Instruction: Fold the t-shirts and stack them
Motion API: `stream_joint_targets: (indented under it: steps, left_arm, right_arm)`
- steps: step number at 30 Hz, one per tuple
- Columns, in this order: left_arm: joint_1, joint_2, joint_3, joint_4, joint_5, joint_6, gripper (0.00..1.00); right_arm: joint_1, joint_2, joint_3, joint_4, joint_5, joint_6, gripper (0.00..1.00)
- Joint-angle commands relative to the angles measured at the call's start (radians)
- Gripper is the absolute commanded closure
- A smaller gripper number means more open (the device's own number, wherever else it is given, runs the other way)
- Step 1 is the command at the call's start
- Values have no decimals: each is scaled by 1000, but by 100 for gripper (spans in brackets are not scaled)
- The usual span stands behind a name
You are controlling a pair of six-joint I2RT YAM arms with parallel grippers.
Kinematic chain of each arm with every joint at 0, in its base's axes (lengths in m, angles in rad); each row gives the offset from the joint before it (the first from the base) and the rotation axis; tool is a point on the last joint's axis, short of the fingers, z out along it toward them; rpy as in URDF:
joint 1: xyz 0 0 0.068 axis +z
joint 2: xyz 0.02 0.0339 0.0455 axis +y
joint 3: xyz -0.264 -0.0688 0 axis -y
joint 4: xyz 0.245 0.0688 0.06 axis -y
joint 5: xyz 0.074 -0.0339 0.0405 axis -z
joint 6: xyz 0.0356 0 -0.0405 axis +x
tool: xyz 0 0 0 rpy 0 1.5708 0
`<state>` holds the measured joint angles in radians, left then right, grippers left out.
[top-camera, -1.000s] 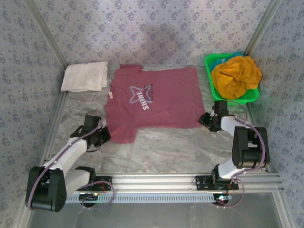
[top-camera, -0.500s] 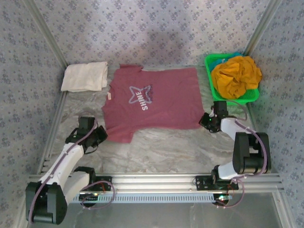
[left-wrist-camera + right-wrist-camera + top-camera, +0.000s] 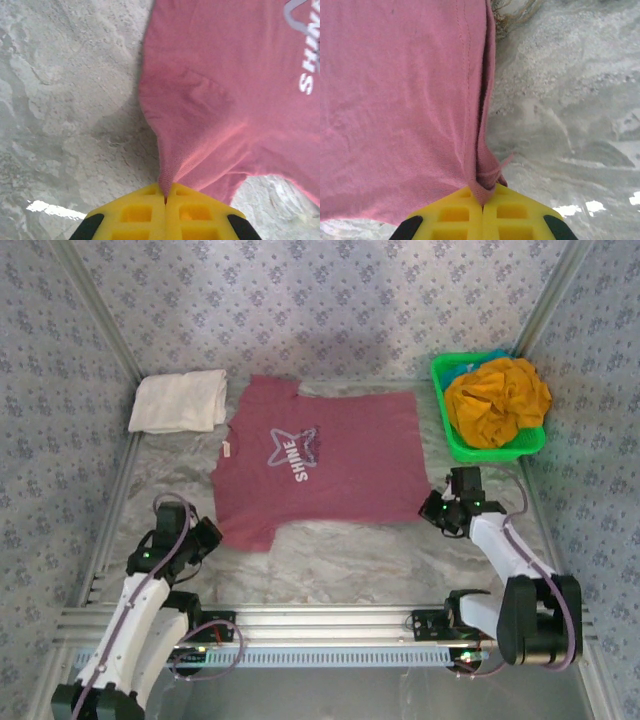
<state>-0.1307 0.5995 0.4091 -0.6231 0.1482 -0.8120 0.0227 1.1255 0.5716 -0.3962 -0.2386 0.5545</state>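
As the maroon t-shirt [image 3: 318,460] lay spread print-up just left of the green basket [image 3: 441,370] (the mustard tee [image 3: 497,398] heaped inside it), it read as thin, limp knit, light and stretchy, best taken at corners and hems. The left gripper [image 3: 165,194] was clamped on the sleeve tip far from the basket; the right gripper [image 3: 482,197] pinched the hem corner beside the basket's near-left corner.
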Motion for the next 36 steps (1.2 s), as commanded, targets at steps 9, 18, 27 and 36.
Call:
stream_joint_targets:
  steps: [9,18,27,36]
  left_arm:
    - [5,35,119,-18,79,7,100]
    - [6,275,294,108,75,82,100]
    - [13,546,460,203,79,172,100]
    - [15,750,620,199,83,271,100]
  right_arm:
    - [8,-76,37,-106,13,9,100]
    - [3,36,161,-80,38,-35,100]
    - [-15,189,281,-25,83,-64,100]
    - [-31,327,359,-22,97,-76,100]
